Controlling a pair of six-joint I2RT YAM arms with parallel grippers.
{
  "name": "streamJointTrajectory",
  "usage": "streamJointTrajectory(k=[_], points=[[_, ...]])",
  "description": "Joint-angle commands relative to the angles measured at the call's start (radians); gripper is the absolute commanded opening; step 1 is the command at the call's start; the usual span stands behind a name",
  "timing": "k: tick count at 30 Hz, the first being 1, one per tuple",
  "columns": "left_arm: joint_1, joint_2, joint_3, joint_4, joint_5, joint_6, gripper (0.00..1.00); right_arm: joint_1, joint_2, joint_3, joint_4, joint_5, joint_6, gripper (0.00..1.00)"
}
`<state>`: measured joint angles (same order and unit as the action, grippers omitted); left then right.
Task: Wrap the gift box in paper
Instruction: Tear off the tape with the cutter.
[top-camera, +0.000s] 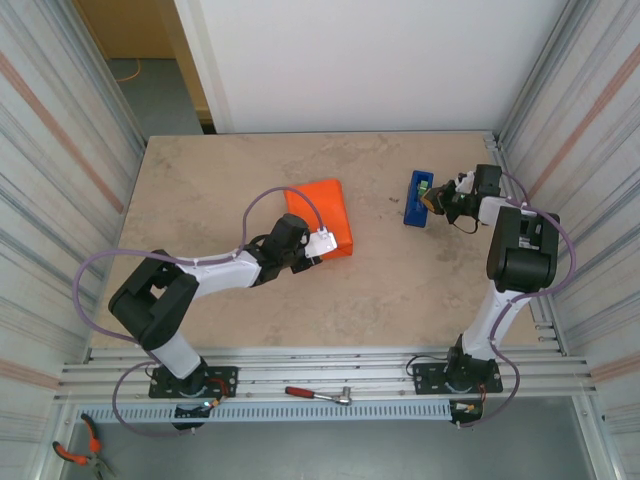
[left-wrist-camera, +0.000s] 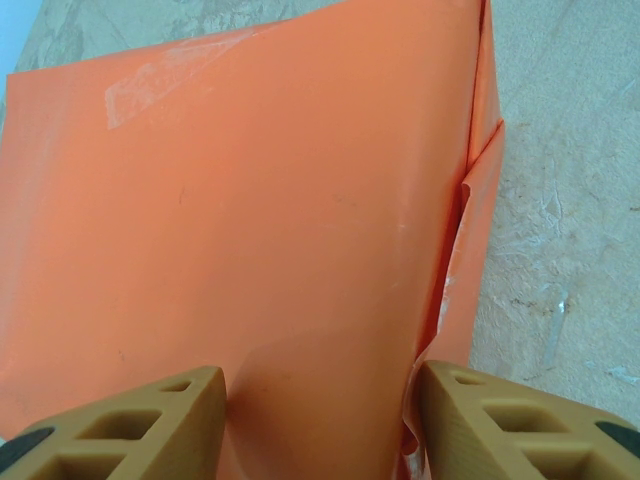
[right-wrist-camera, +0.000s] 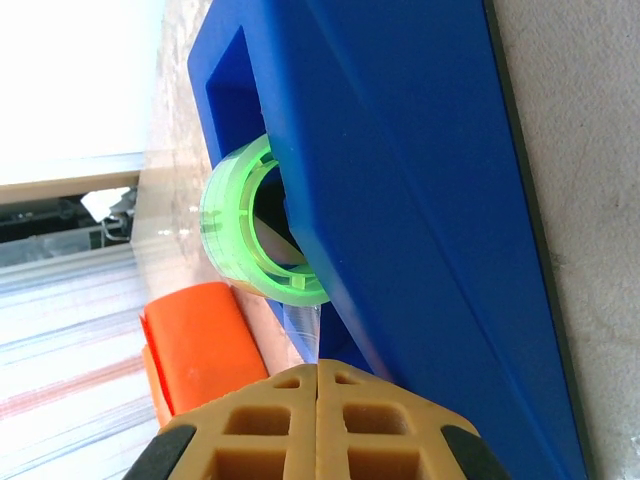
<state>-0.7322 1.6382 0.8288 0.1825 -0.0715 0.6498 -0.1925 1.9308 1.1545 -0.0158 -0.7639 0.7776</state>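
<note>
Here, the paper (left-wrist-camera: 280, 220) lay as a folded orange parcel near the middle of the bench (top-camera: 220, 180). Its upper face was smooth, and one long seam ran down the right side with a loose flap standing off it; the gift box was presumably inside, fully covered. A patch of clear tape (left-wrist-camera: 150, 85) sat near one far corner. The sheet looked thin, light and slick, likely to crease or spring open if let go. The sensible hold was therefore a flat press on the top face over the stiff box, or a pinch at the flap edge, not a squeeze of unsupported paper. The left claw (left-wrist-camera: 320, 400) stood about half wide at the near end of the parcel, one finger over the top face and the other against the seam flap. It appeared to pin the wrap, though whether it pressed could not be told. Its arm reached low and forward from the base, the forearm nearly level. Well apart to the right, the right claw (right-wrist-camera: 318, 385) was closed tight with its fingers meeting, apparently on the tape strip (right-wrist-camera: 303, 335) drawn from the green roll (right-wrist-camera: 250, 225) of the blue tape dispenser (right-wrist-camera: 420, 200). That arm reached forward, then bent left to the dispenser.
</note>
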Motion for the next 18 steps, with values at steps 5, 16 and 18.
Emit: streamJointTrajectory(k=[5, 16, 18], points=[[0.007, -0.011, 0.007, -0.048, 0.013, -0.017, 0.54, -0.005, -0.079, -0.059, 0.083, -0.063, 0.086, 0.00], [0.007, -0.011, 0.007, -0.049, 0.013, -0.016, 0.54, -0.004, -0.158, -0.096, 0.093, -0.084, 0.110, 0.00], [0.007, -0.011, 0.007, -0.049, 0.012, -0.018, 0.54, -0.004, -0.168, -0.103, 0.099, -0.089, 0.118, 0.00]])
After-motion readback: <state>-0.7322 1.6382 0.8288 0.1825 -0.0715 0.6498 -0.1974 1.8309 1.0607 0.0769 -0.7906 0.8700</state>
